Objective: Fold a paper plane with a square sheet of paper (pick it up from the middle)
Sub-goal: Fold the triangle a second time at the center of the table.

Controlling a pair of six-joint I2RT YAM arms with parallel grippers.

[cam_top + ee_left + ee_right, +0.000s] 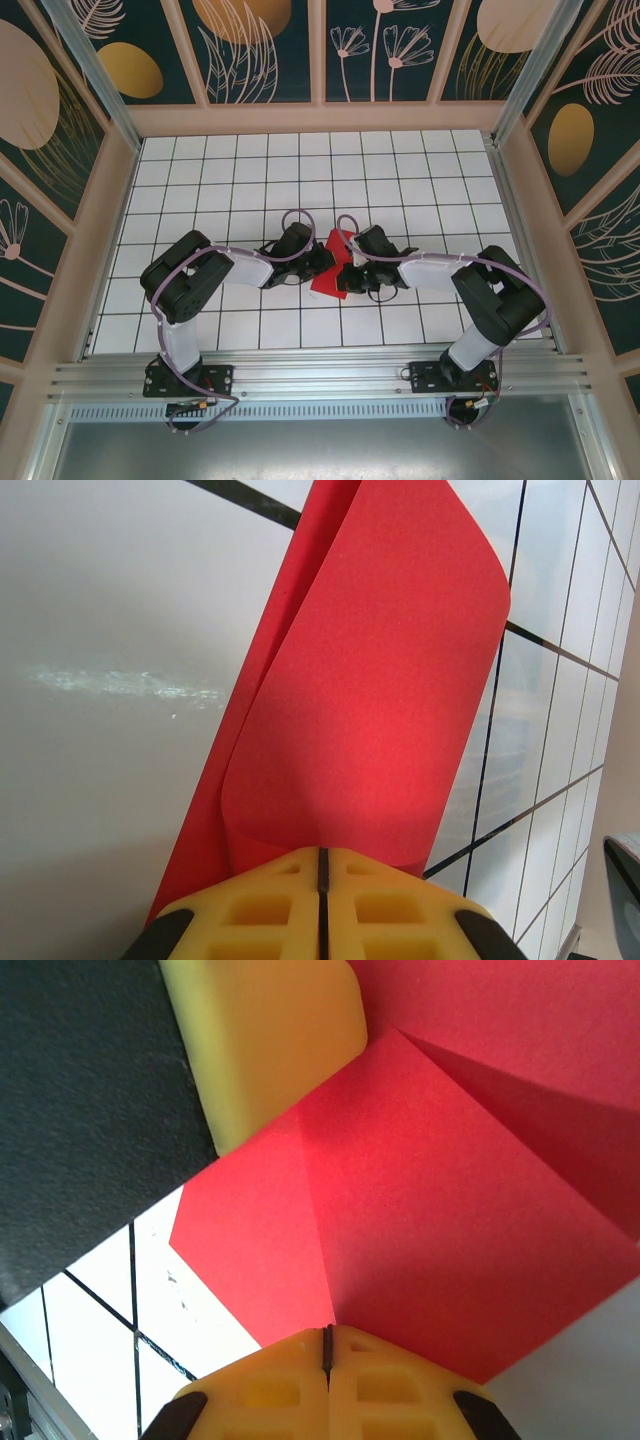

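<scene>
- White counter (200,180) ruled with a black grid, fenced by pale rails and dark panels painted with leaves and flowers; both arms reach in to meet near its middle.
- Red sheet of paper (324,281) sits between the two arms, part folded and lifted off the tiles where they grip it. How much of it touches the surface cannot be told from above.
- Left end effector (322,865): yellow fingers pressed together with the sheet pinched in the seam. Beyond the pinch the paper stands up as a loose, rounded curl, not a flat crease.
- Right end effector (328,1345): fingers likewise together and clamped on the sheet, gripping at a point where a crease line runs out across the red surface. A yellow finger of the other arm (270,1040) shows just beside the paper's far edge.
- Handling, as a judgement: the sheet is very light, thin and limp. It bends under its own weight, springs back from soft folds, and would tear or crumple if the two grips pull against each other.
- It looks smooth enough to slip from a weak pinch.
- Best hold is on an edge or corner near a fold line, with the flat part pressed against the counter to set the crease.
</scene>
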